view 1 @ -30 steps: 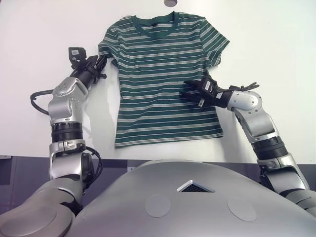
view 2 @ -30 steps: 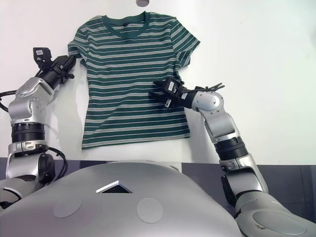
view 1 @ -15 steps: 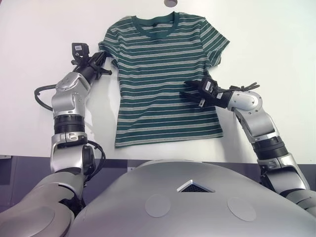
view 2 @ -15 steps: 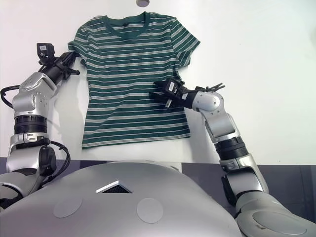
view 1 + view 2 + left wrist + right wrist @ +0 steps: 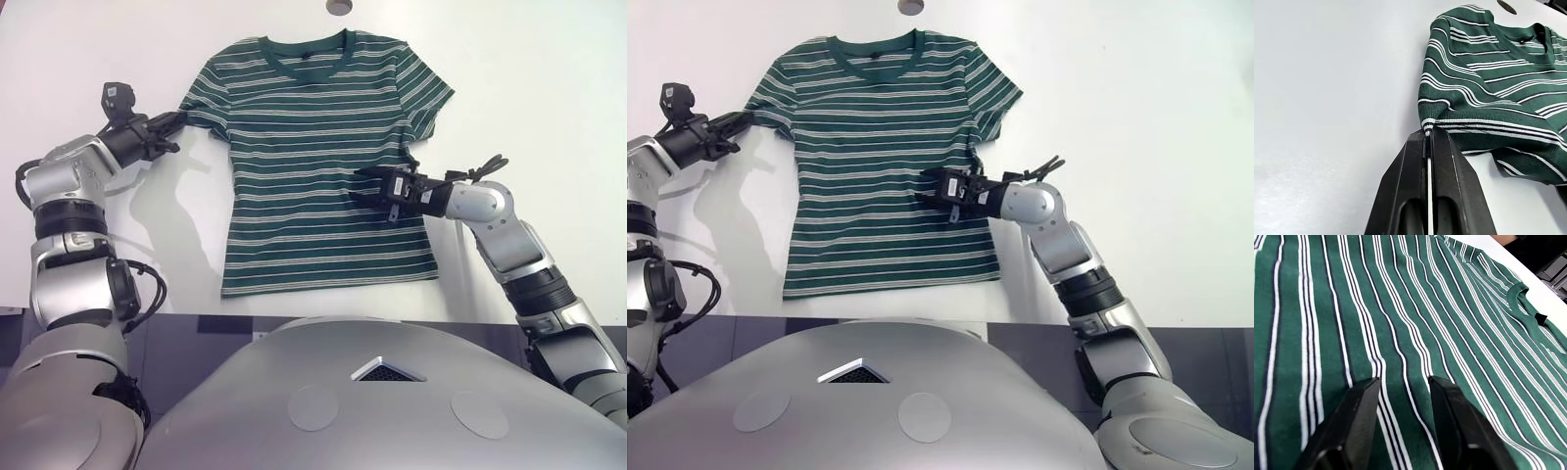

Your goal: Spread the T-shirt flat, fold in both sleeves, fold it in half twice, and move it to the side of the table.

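Head views: my left pincer [image 5: 174, 120] is clenched on the sleeve hem [image 5: 196, 116] of the green, white-striped fabric T-shirt [image 5: 313, 147] on the white table [image 5: 549, 88], presumably to draw the sleeve flat; my right pincer [image 5: 377, 184], released, rests on the shirt's body, likely pinning it. Wrist views: hem nipped between left fingertips [image 5: 1415, 143]; black neck label [image 5: 1540, 318] beyond right fingers [image 5: 1359, 401], unreadable.

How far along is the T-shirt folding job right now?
Done: the T-shirt lies nearly flat on the table. In hand: the left gripper is shut on the hem of the left sleeve, while the open right gripper sits low over the shirt's body. Left: folding in both sleeves, both halvings, and the move to the table's side.
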`<move>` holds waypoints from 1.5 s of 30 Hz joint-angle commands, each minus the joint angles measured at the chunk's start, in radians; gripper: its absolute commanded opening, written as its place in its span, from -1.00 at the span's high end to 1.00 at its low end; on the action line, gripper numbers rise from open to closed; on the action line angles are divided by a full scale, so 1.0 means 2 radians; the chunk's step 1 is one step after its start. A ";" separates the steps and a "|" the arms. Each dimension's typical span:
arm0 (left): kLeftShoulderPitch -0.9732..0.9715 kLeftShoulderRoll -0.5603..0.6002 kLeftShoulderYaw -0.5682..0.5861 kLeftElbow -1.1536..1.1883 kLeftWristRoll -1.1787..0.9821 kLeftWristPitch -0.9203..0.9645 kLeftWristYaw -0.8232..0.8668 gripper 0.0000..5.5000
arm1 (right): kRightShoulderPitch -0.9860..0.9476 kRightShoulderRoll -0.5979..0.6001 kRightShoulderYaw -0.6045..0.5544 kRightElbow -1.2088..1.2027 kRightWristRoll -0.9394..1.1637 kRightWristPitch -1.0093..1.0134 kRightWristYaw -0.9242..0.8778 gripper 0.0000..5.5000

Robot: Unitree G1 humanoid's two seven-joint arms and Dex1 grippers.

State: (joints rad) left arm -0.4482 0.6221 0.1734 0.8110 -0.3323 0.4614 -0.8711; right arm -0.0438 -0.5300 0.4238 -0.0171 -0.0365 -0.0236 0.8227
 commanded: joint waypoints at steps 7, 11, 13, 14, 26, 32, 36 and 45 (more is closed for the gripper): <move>-0.091 -0.049 0.020 -0.060 -0.037 0.119 0.044 0.99 | 0.035 -0.026 -0.009 -0.029 0.008 0.053 0.020 0.33; -0.100 -0.097 0.006 -0.081 -0.030 0.163 0.103 0.99 | 0.043 -0.026 -0.011 -0.042 0.010 0.064 0.015 0.33; -0.106 -0.124 -0.009 -0.067 -0.016 0.153 0.128 0.99 | 0.042 -0.023 -0.011 -0.044 0.010 0.068 0.013 0.33; -0.107 -0.134 -0.012 -0.065 -0.014 0.150 0.137 0.99 | 0.042 -0.022 -0.011 -0.045 0.010 0.070 0.013 0.33; -0.103 -0.177 0.005 -0.101 -0.030 0.157 0.176 0.60 | 0.027 0.058 -0.129 -0.064 0.150 0.162 -0.046 0.33; 0.013 -0.169 0.043 -0.329 -0.096 0.264 0.197 0.24 | -0.080 0.096 -0.281 0.047 0.236 0.257 -0.172 0.33; 0.132 -0.142 0.064 -0.485 -0.092 0.193 0.178 -0.01 | -0.126 0.099 -0.310 0.138 0.238 0.272 -0.193 0.33; 0.307 -0.114 0.046 -0.622 -0.093 0.160 0.163 -0.06 | -0.142 0.105 -0.302 0.227 0.199 0.265 -0.212 0.33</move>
State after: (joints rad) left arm 0.1491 0.3712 0.2634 -0.4171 -0.5129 0.7728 -0.5554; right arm -0.3120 -0.3249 -0.1923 0.4129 0.3805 0.4860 0.4004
